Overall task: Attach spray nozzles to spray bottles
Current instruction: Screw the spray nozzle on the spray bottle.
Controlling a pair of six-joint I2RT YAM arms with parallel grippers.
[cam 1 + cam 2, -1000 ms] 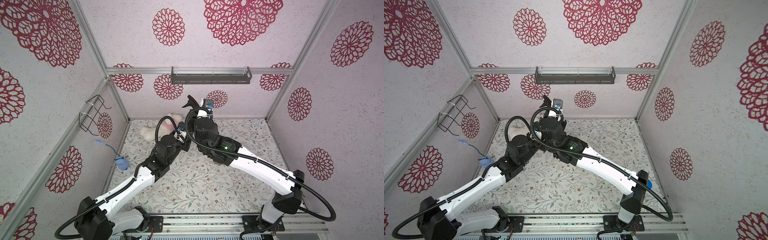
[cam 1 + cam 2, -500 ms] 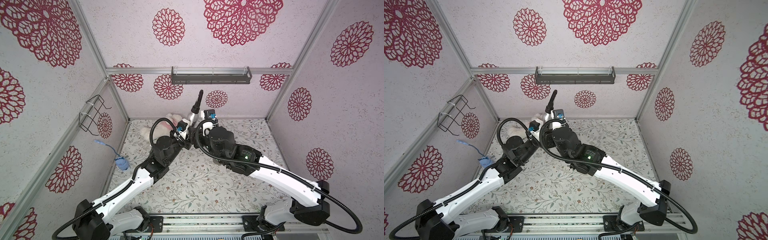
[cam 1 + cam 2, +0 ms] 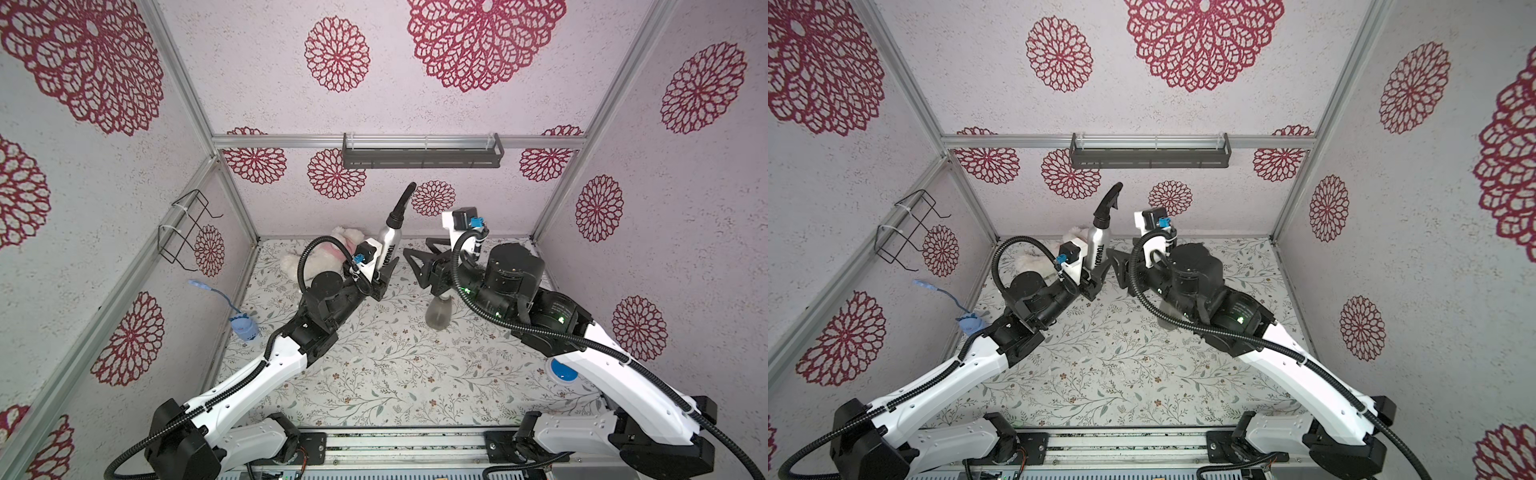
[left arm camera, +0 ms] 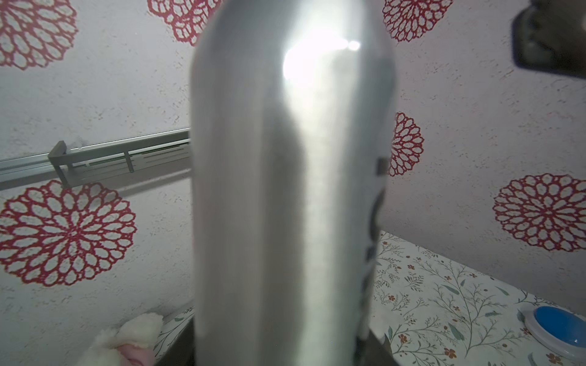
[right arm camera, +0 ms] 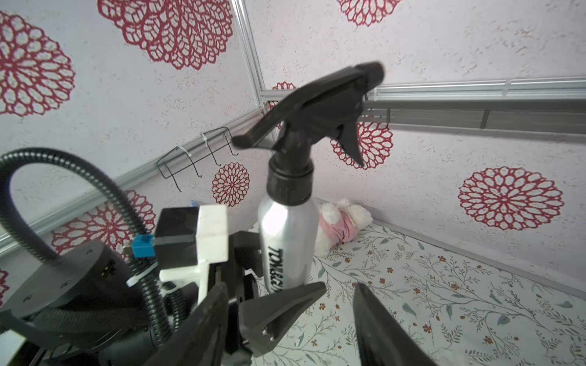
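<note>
Silver bottle (image 3: pixel 388 246), black nozzle (image 5: pixel 312 107) seated on its neck, stands mid-frame clamped in the left fingers (image 5: pixel 250 269); the right fingers (image 3: pixel 419 259) hang apart beside it. Likely next: the grey bottle (image 3: pixel 440 312) below, needing its clear head, unseen here.

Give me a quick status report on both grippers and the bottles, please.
Left gripper shut on silver bottle, black nozzle on. Right gripper open, empty. Smoky bottle on table. Nothing in the way.
</note>
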